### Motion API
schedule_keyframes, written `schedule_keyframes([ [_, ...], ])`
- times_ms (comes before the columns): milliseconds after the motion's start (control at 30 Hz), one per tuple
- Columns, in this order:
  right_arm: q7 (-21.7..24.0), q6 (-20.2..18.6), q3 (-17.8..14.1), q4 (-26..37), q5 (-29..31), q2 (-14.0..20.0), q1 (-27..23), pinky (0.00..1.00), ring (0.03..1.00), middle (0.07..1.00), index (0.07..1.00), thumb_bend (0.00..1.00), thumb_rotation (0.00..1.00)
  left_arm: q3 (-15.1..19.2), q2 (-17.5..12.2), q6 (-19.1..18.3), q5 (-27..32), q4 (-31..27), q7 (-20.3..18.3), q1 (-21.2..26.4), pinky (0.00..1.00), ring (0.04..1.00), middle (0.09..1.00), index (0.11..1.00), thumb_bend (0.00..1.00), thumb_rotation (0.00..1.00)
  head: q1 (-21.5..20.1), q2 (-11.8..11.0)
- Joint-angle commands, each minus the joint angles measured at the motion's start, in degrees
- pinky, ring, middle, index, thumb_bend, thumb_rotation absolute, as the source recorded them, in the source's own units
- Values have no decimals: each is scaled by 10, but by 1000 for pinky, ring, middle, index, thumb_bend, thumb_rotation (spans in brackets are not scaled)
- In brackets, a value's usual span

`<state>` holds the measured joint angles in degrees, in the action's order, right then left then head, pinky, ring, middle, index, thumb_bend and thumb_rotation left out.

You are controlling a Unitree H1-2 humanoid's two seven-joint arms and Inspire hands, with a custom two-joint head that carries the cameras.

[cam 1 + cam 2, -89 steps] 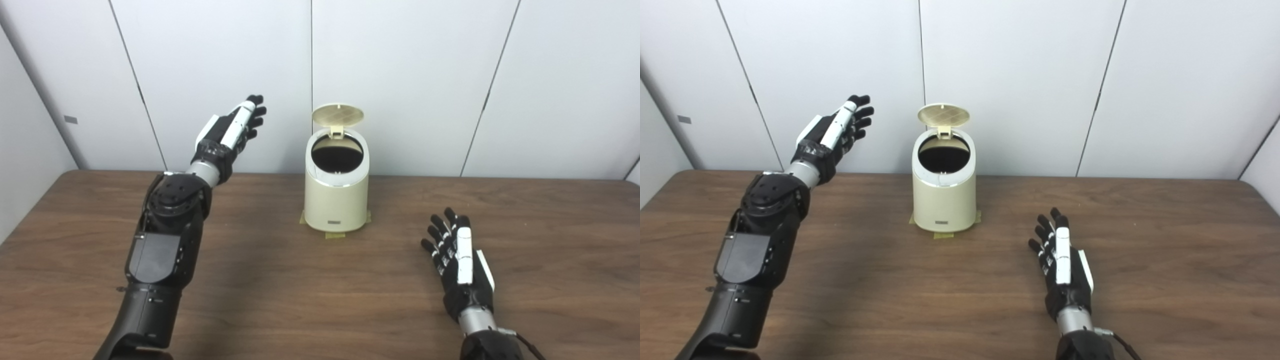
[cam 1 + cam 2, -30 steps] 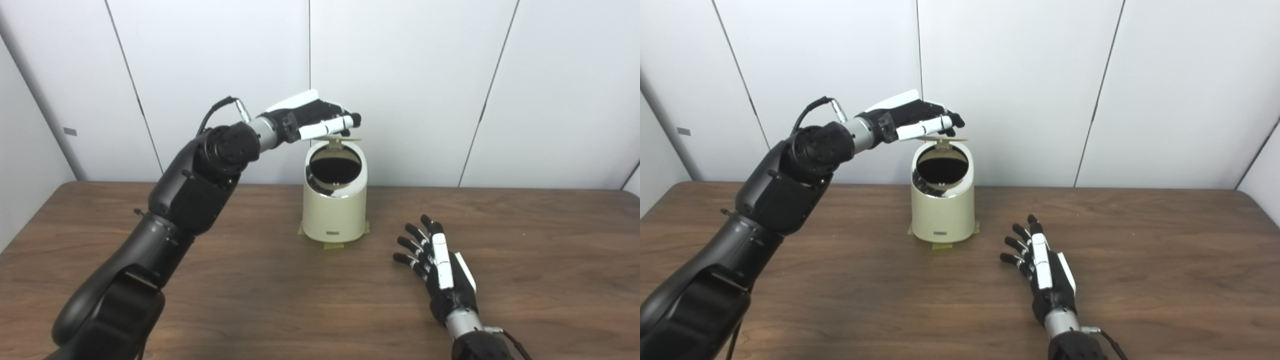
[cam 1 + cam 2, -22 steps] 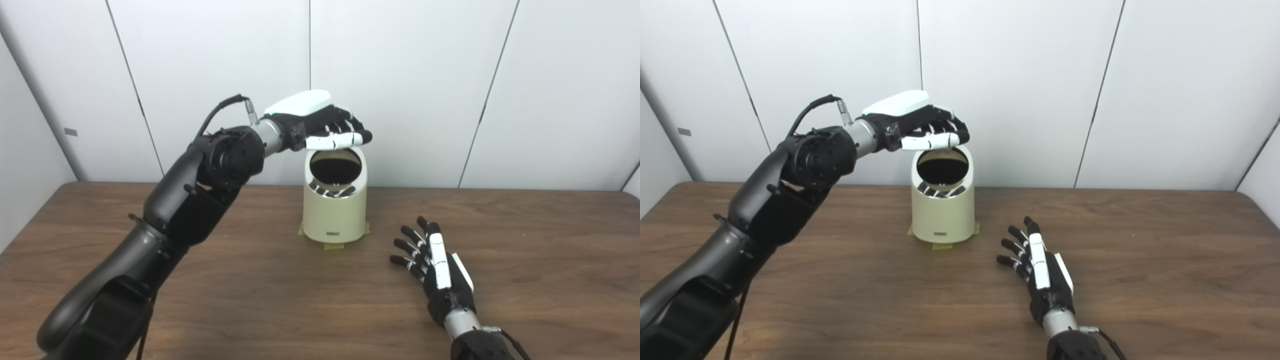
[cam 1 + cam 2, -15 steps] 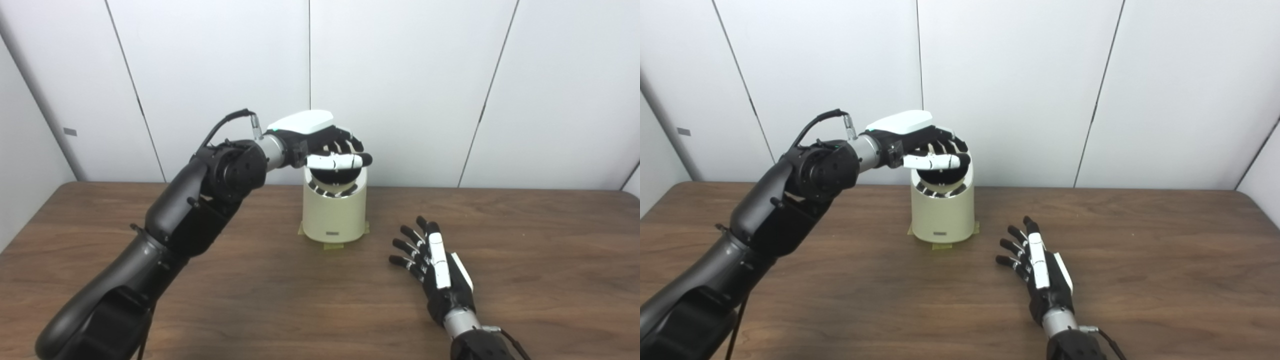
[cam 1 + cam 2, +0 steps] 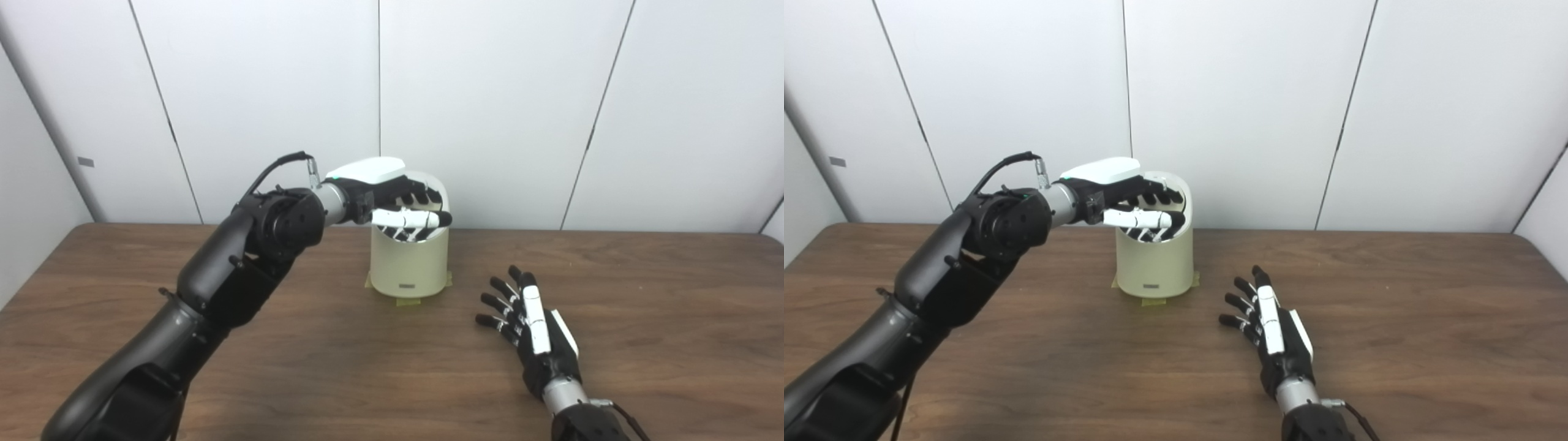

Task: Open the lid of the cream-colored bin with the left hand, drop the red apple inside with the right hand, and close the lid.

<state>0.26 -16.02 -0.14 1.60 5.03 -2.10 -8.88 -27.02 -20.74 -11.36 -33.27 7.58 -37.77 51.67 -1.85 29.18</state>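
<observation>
Left hand (image 5: 401,199) part open, fingers bent, on bin (image 5: 409,263) lid; press straight down until latched. Right hand (image 5: 533,327) spread, empty.

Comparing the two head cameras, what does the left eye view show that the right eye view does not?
Only the left eye view: a wider strip of the left side wall, with the table's left edge running further down beside it.
Only the right eye view: the table's far right corner in full, with more of the right side wall.
Both: the left hand palm down on top of the cream bin, hiding the lid, and the right hand open above the table.
</observation>
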Motion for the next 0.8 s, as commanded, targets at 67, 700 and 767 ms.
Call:
schedule_keyframes([
  [67, 4, -7, 4, 10, -4, 3, -9, 702, 849, 914, 1000, 576, 1000, -1, -12, -4, -18, -17, -10, 20, 949, 899, 884, 888, 644, 1000, -1, 2],
  [700, 4, -15, 6, 18, -2, -1, -9, 677, 829, 901, 1000, 583, 1000, -79, -17, 22, -122, -1, -67, 27, 958, 850, 847, 923, 680, 1000, -8, 9],
  [767, 6, -14, 6, 19, -1, 0, -9, 676, 828, 901, 1000, 585, 1000, -79, -14, 19, -121, 3, -73, 23, 959, 851, 850, 924, 688, 1000, -8, 9],
])
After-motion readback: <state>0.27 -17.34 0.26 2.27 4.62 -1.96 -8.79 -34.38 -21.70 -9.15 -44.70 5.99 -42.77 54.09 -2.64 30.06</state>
